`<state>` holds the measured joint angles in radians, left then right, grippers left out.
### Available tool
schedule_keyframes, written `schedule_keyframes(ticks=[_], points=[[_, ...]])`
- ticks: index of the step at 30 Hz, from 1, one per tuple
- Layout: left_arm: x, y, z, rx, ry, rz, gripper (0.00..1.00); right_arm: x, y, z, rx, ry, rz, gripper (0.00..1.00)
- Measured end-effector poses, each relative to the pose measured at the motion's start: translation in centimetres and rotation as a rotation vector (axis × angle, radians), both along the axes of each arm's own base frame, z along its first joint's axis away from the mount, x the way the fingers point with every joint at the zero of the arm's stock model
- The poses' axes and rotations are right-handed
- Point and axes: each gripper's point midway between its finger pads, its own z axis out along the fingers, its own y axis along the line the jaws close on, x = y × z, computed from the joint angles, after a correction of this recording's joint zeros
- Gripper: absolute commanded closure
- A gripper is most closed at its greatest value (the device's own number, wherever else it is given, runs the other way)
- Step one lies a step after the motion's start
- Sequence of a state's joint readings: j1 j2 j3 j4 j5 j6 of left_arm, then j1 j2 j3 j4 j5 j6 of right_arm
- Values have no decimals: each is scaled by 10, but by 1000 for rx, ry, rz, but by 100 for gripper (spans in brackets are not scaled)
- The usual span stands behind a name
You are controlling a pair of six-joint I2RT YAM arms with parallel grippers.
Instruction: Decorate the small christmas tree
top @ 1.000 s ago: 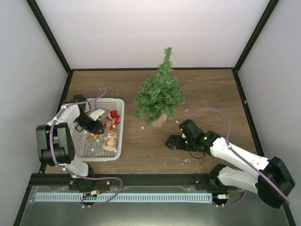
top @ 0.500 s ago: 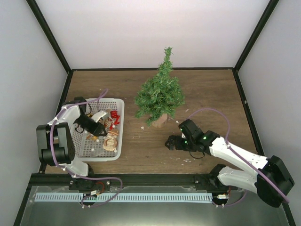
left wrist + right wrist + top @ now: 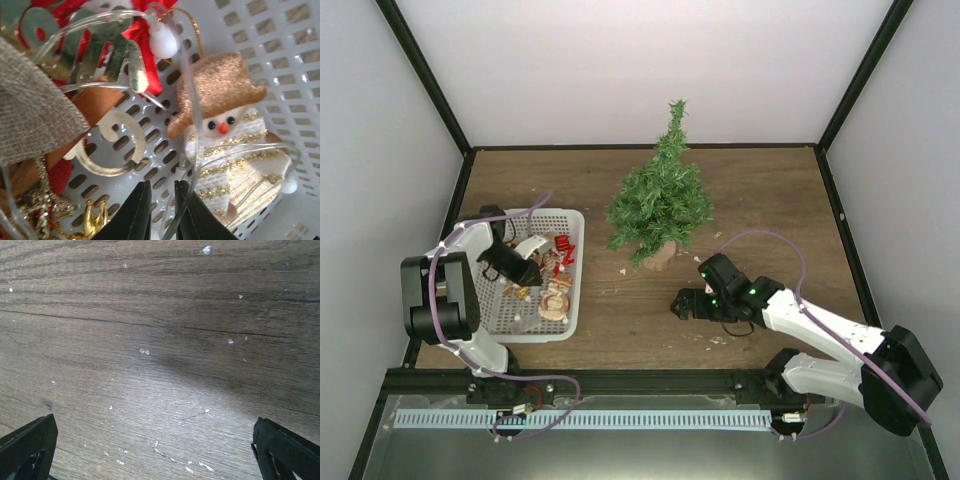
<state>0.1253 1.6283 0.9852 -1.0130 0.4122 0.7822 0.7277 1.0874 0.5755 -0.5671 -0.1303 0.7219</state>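
Note:
The small christmas tree stands upright on the wooden table, behind centre. My left gripper is down inside the white basket. In the left wrist view its jaws stand open by a narrow gap over the basket floor. A clear light string runs along the inner edge of the right finger and into that gap. A snowman ornament with a tan hat lies just right of the fingers. My right gripper hovers low over bare table in front of the tree, wide open and empty.
The basket also holds a red bow, a gold swirl ornament, burlap and a small gold piece. White flecks are scattered on the wood. Black frame posts and white walls enclose the table.
My left jaws have narrowed around the clear string, and the left arm has shifted slightly. The right arm has hardly moved.

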Motion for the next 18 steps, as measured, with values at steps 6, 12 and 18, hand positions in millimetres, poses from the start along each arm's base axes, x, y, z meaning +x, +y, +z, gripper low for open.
schedule_keyframes(ticks=[6, 12, 18], points=[[6, 4, 11, 26, -39, 10, 100, 0, 0, 0, 0, 0, 0, 1], [38, 9, 76, 51, -215, 16, 100, 1, 0, 1, 2, -6, -1, 1], [53, 11, 159, 52, -403, 30, 100, 5, 0, 16, 20, -54, 1, 4]])
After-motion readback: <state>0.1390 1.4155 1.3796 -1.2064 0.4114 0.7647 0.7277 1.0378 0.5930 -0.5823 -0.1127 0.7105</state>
